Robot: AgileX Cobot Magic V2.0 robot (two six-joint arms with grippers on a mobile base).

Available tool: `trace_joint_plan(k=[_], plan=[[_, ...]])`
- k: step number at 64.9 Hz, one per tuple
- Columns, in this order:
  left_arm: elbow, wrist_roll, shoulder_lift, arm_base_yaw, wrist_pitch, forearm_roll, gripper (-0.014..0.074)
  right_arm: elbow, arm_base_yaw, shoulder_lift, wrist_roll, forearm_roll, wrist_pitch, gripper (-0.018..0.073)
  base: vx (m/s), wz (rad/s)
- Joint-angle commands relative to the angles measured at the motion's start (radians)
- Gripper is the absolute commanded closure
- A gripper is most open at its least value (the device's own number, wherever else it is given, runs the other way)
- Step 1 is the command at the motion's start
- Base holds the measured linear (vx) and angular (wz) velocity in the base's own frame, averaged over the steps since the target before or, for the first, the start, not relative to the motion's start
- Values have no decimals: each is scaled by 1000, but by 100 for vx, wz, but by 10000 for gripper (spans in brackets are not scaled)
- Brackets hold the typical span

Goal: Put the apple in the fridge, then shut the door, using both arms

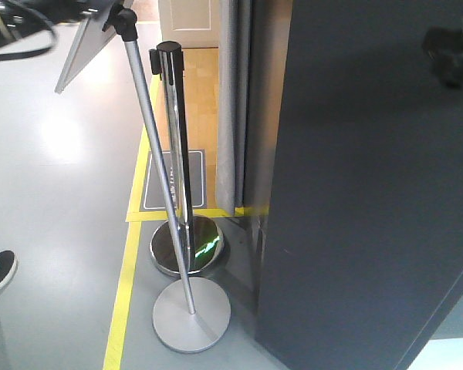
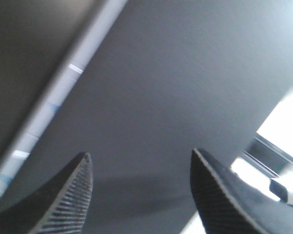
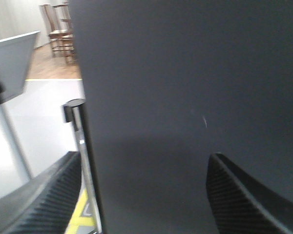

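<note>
The apple is nowhere in view, while the fridge door's [image 1: 370, 193] dark face fills the space ahead of the spread, empty left claw [image 2: 141, 195] and right claw [image 3: 144, 195], which might skid off while pushing.

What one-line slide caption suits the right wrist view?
Open right end effector faces the fridge's dark grey door, a stanchion post at left.

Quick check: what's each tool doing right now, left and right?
Left tool: open, empty, facing the dark grey door.
Right tool: open, empty, facing the same door.
</note>
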Motion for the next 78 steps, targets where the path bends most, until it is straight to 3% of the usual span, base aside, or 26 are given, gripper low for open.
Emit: trace_joint_plan(k=[1,15,28,51,66,78], plan=[[-31,3,-40,42,-1,-57,163,-78,-4,44,-12,19,-80,41,0,0],[-31,3,-40,119,47,-57,184,-130,-4,155,-12,28,-205,41,0,0],[-31,3,-40,132,67,-57,223,-199,-4,258,-12,27,-238,41,0,0],[-31,3,-40,132,95,-56,237,-434,-4,456,-12,29,-199,41,0,0],[-31,1,-40,132,127,17,237,-589,-4,581,-12,29,-139,41,0,0],[-31,-1,-40,132,127,18,237,-680,-4,649,-14,25,-87,41,0,-1]])
